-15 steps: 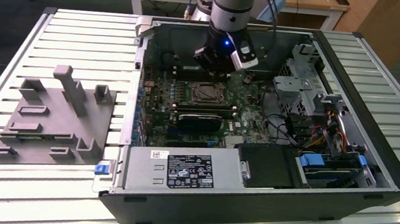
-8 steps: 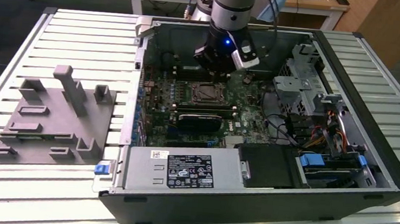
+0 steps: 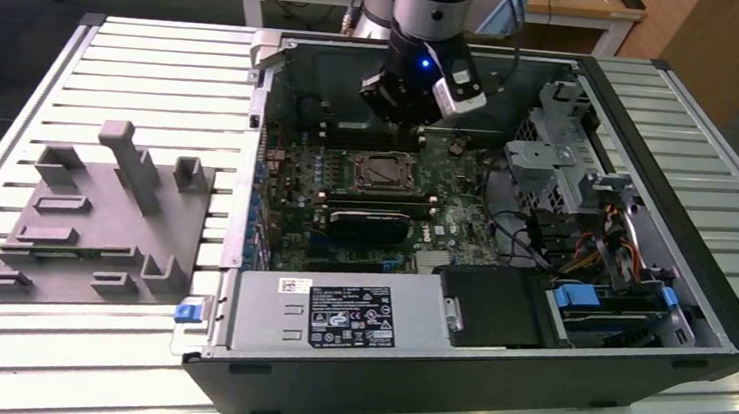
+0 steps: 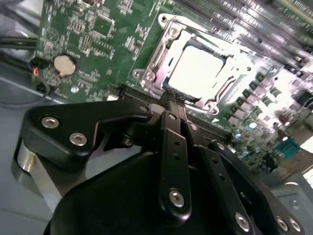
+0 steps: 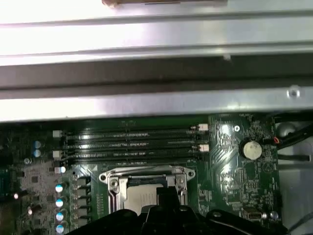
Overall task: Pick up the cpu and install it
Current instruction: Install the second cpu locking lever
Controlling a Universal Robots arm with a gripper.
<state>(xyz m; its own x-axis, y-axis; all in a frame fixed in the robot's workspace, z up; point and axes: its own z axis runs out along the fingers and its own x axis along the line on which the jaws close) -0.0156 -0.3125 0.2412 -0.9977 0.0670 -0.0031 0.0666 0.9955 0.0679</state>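
Observation:
The cpu [image 4: 198,68], a flat square chip with a bright silver top, lies inside the motherboard socket [image 4: 146,73], framed by the socket's metal bracket. In the first wrist view the cpu [image 5: 139,196] shows as a pale square in the socket [image 5: 112,183], partly hidden by the fingertips. My gripper [image 4: 175,98] hovers just beside and above the socket, its two thin black fingers pressed together with nothing between them. In the exterior view the gripper [image 3: 401,119] hangs inside the open computer case, a little beyond the socket [image 3: 380,171].
A grey fixture block [image 3: 101,214] sits on the slatted table at the exterior view's left. Inside the case are the power supply [image 3: 333,314] at the front, and drive cages [image 3: 554,163] and cables at the exterior view's right. Memory slots [image 5: 132,144] and a coin battery [image 5: 252,149] flank the socket.

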